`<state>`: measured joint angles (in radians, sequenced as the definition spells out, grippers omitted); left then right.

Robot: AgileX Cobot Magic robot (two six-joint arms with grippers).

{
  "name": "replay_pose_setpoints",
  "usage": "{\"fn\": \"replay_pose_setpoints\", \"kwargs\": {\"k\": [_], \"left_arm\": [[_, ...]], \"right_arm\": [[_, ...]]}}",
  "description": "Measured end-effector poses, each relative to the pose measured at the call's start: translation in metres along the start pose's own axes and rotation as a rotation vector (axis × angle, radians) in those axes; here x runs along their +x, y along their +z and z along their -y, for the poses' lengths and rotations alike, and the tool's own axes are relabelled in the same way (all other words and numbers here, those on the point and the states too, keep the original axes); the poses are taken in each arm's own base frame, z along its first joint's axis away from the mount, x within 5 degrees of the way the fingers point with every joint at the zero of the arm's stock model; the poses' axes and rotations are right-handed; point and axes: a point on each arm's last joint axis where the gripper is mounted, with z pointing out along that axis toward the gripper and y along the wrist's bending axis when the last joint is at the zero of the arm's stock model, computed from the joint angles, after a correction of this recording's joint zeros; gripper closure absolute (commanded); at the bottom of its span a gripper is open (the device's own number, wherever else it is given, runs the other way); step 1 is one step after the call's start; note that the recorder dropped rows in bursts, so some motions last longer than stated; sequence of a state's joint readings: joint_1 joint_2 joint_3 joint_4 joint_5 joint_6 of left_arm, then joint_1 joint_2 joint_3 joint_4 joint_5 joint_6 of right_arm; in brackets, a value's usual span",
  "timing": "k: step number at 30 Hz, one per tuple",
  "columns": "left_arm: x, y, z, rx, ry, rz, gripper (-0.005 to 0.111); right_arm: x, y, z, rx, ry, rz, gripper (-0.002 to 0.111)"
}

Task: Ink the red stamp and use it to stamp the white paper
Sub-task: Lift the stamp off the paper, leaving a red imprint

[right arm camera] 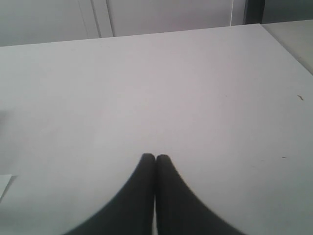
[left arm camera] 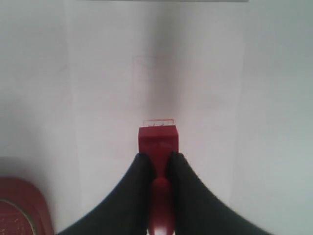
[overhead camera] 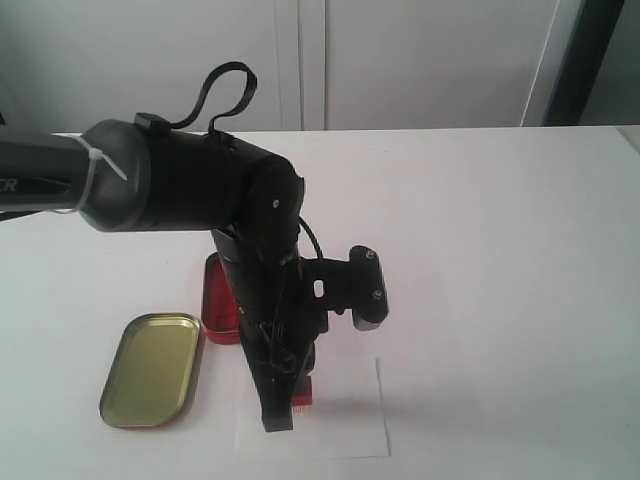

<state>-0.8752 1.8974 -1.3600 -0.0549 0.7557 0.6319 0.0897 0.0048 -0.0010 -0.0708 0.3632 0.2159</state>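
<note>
Over the white paper (overhead camera: pixel 345 430), left gripper (left arm camera: pixel 159 157) is gripping the red stamp (left arm camera: pixel 157 138), print seemingly made; right gripper (right arm camera: pixel 155 159) sitting closed, empty.

I can make out only cut-off white letters, seemingly "ER", on the black arm tube (overhead camera: pixel 40 175) far behind the left tool (left arm camera: pixel 159 156), while the small label (left arm camera: pixel 159 121) on the red stamp (left arm camera: pixel 157 139) it grips is too blurred to read.

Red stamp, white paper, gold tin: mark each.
red stamp (left arm camera: pixel 157 141): left wrist view, on its rectangular base.
white paper (overhead camera: pixel 350 425): exterior view, bare right part.
gold tin (overhead camera: pixel 152 368): exterior view, inner face.
</note>
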Motion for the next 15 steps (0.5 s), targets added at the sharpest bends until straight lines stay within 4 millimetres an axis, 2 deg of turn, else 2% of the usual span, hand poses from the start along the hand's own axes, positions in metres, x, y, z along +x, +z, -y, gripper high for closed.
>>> {"fn": "replay_pose_setpoints", "kwargs": {"k": [9, 15], "left_arm": [[0.001, -0.016, 0.001, -0.042, 0.020, 0.015, 0.107], [0.002, -0.034, 0.003, -0.080, -0.004, 0.046, 0.107]], "right_arm": [[0.000, 0.000, 0.000, 0.000, 0.000, 0.000, 0.108], [0.000, 0.000, 0.000, 0.000, 0.002, 0.000, 0.108]]}}
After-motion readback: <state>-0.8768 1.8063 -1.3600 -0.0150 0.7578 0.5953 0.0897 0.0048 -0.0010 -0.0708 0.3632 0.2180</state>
